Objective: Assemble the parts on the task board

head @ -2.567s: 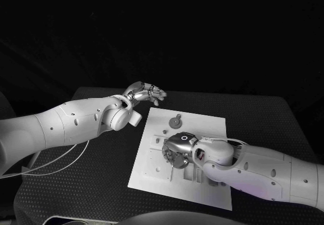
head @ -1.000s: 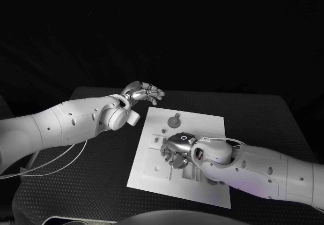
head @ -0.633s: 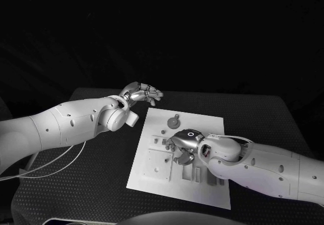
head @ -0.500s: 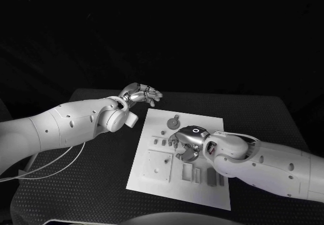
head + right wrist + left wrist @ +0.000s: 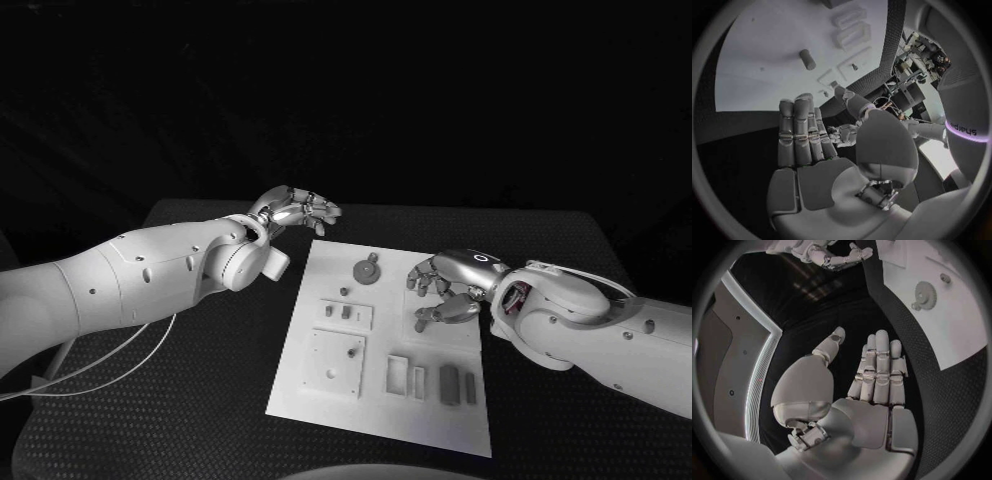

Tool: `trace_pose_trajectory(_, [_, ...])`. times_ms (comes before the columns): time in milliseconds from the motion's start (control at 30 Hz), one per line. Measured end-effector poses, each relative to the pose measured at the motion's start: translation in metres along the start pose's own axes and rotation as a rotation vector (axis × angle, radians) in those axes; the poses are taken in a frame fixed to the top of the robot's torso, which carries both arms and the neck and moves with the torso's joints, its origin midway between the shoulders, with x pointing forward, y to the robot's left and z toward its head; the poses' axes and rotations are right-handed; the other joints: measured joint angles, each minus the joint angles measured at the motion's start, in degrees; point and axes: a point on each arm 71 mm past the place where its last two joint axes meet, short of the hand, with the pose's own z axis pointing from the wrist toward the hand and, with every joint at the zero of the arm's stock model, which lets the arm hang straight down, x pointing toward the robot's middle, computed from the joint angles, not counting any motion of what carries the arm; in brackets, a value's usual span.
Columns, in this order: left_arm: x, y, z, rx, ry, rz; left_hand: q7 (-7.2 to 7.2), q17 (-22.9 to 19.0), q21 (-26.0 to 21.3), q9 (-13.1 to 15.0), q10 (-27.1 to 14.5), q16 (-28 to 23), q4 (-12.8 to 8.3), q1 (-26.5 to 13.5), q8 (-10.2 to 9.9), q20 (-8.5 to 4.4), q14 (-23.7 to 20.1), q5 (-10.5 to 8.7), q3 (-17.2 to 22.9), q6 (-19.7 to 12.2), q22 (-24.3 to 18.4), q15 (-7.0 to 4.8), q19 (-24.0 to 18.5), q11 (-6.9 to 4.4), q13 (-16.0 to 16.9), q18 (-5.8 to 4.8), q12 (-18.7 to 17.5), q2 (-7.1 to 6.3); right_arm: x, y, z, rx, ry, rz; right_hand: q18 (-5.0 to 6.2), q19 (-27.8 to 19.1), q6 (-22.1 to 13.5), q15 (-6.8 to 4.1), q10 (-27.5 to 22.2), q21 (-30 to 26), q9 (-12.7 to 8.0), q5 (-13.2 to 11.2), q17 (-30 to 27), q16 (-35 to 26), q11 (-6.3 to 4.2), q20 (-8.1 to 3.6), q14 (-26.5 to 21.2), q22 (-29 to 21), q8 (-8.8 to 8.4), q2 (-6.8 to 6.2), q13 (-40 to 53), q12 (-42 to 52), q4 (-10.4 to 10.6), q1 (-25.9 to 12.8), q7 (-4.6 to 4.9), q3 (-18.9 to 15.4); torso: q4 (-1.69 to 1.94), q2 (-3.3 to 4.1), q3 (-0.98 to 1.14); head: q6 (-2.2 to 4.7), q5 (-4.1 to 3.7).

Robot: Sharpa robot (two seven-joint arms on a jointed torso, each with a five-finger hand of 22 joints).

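The right hand (image 5: 450, 292) hovers above the right edge of the white board (image 5: 325, 400), fingers loosely spread and holding nothing, probably moving in to grasp the small peg under it. The left hand (image 5: 296, 208) waits off the board's far left corner, over the black table (image 5: 173, 400), fingers straight and apart, also empty. A toothed wheel (image 5: 368, 270) sits near the board's far edge; dark bars (image 5: 450, 383) lie toward its near right corner.

Only legible mark: letters on my own white body beside a violet light strip in my right wrist view, too small to read surely.
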Motion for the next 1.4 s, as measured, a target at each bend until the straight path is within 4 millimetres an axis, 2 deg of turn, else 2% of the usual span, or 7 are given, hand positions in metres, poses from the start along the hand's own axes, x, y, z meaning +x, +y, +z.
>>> trace_pose_trajectory(133, [-0.001, 0.000, 0.000, -0.001, -0.002, 0.001, 0.00, 0.0, 0.0, 0.0, 0.0, 0.0, 0.0, 0.0, 0.0, 0.00, 0.0, 0.00, 0.0, 0.0, 0.0, 0.00, 0.0, 0.00, 0.0, 0.00, 0.0, 0.00, 0.000, -0.009, -0.002, 0.024, 0.008, -0.005, -0.06, -0.5, -0.5, 0.14, -0.7, 0.0, -0.3, -1.1, 0.0, 0.0, 0.23, 0.23, -0.5, 0.0, 0.00, -0.39, -0.1, -0.3, 0.0, -0.6, -0.47, -1.4, -0.01, -0.03, 0.05, 0.19, -0.16])
trace_pose_trajectory(300, [-0.001, 0.000, 0.000, -0.001, -0.003, 0.001, 0.00, 0.0, 0.0, 0.0, 0.0, 0.0, 0.0, 0.0, 0.0, 0.00, 0.0, 0.00, 0.0, 0.0, 0.0, 0.00, 0.0, 0.00, 0.0, 0.00, 0.0, 0.00, 0.005, -0.018, -0.002, 0.052, 0.031, -0.021, -0.06, -0.9, -0.7, 0.39, -1.0, 0.0, -0.6, -2.9, 0.0, 0.0, 0.20, 0.32, -0.8, 0.0, 0.00, -0.27, -0.1, -0.5, 0.3, -0.7, -0.28, -1.7, 0.00, -0.03, 0.08, 0.30, -0.37])
trace_pose_trajectory(567, [-0.001, 0.001, 0.000, -0.001, -0.003, 0.001, 0.00, 0.0, 0.0, 0.0, 0.0, 0.0, 0.0, 0.0, 0.0, 0.00, 0.0, 0.00, 0.0, 0.0, 0.0, 0.00, 0.0, 0.00, 0.0, 0.00, 0.0, 0.00, 0.021, -0.018, 0.000, 0.055, 0.073, -0.036, -0.06, -0.9, -0.7, 0.21, -1.0, 0.0, -0.8, -5.6, 0.0, 0.0, 0.20, 0.33, -1.0, 0.0, 0.00, -0.41, -0.1, -0.5, 0.7, 0.3, -0.40, -0.9, 0.10, 0.04, 0.08, 0.38, -0.55])
trace_pose_trajectory(967, [-0.002, 0.001, 0.000, -0.001, -0.003, 0.001, 0.00, 0.1, 0.0, 0.0, 0.0, -0.2, 0.0, 0.0, 0.0, 0.00, 0.0, 0.00, 0.0, 0.0, 0.0, 0.00, 0.0, 0.00, 0.0, 0.00, 0.0, 0.00, 0.045, -0.011, 0.004, 0.037, 0.135, -0.068, -0.05, -1.0, 1.8, 0.18, -0.8, 0.0, -0.9, -6.4, 0.0, 0.4, -0.06, 0.42, -1.0, 0.0, 1.53, -0.09, 0.0, -0.2, 1.1, 1.9, -2.32, 1.2, 0.21, 0.08, -0.04, 0.01, -0.49])
trace_pose_trajectory(1067, [-0.002, 0.001, 0.000, -0.001, -0.003, 0.001, 0.00, 0.1, 0.0, 0.0, 0.0, -0.2, 0.0, 0.0, 0.0, 0.00, 0.0, 0.00, 0.0, 0.0, 0.0, 0.00, 0.0, -0.01, 0.0, 0.00, 0.0, 0.00, 0.046, -0.010, 0.004, 0.031, 0.137, -0.074, 0.03, -1.0, 3.4, 0.07, 0.3, 0.0, -0.6, -6.4, 0.0, 0.4, -0.46, 0.42, -1.1, 0.0, 2.42, 0.79, 0.2, 0.6, 1.0, 2.8, -2.72, 2.2, 0.21, 0.08, -0.04, -0.08, -0.44])
trace_pose_trajectory(1167, [-0.002, 0.001, 0.000, -0.001, -0.002, 0.001, 0.00, 0.1, 0.0, 0.0, 0.0, -0.2, 0.0, 0.0, 0.0, 0.00, 0.0, 0.00, 0.0, 0.0, 0.0, 0.00, 0.0, -0.01, 0.0, 0.00, 0.0, 0.00, 0.046, -0.008, 0.005, 0.025, 0.139, -0.079, 0.25, -1.0, 4.5, -0.41, 1.5, 0.4, -0.4, -6.4, 0.0, 0.6, -0.85, 0.42, -0.8, 0.0, 2.86, 1.47, 0.4, 1.2, 1.2, 3.5, -2.46, 2.9, 0.21, 0.06, -0.04, -0.12, -0.43])
trace_pose_trajectory(1400, [-0.001, 0.001, 0.001, -0.001, 0.000, 0.000, 0.00, 0.2, 0.0, 0.0, 0.0, -0.2, 0.0, 0.0, 0.0, 0.00, 0.0, 0.00, 0.0, 0.0, 0.1, 0.00, 0.0, -0.01, 0.0, 0.00, 0.0, 0.00, 0.047, -0.006, 0.007, 0.020, 0.137, -0.090, 0.26, -0.7, 6.2, -0.84, 3.2, 0.9, -0.3, -6.4, 0.0, 0.9, -1.35, 0.11, -0.4, 0.0, 3.74, 2.84, 0.7, 1.6, 0.9, 3.9, -2.83, 4.0, 0.17, 0.05, -0.04, -0.13, -0.51])
